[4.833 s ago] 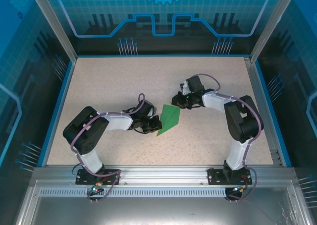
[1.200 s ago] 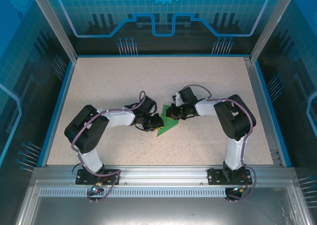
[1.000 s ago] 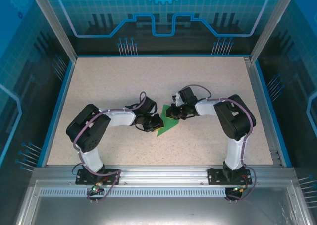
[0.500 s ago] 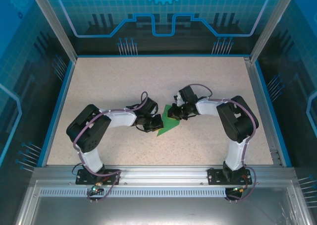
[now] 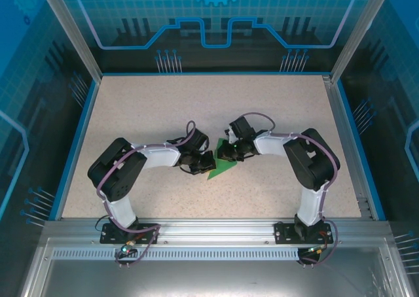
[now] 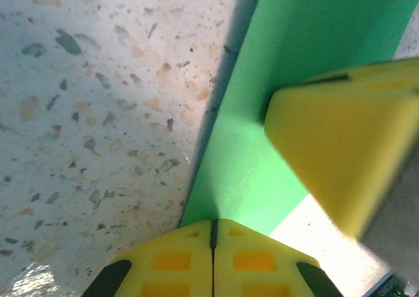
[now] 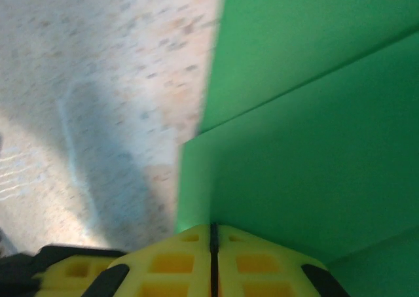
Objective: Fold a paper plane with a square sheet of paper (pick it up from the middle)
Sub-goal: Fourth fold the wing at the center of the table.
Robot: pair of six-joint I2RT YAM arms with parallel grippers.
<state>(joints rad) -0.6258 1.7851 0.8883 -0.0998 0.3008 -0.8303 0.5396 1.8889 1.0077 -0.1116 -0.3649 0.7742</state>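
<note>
From above, I see the green paper point(image 5: 223, 169) in the middle of the table point(image 5: 150, 101), partly folded, no plane yet. Left wrist: left gripper point(image 6: 213, 226) pinches its edge. Right wrist: shut right gripper point(image 7: 213, 230) presses along folded layers. More folds are left.

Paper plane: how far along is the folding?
Done: the green sheet shows overlapping folded layers and a pointed near tip. In hand: left gripper shut on its edge, right gripper shut against the layers. Left: it is not yet a slim dart with a centre crease.
</note>
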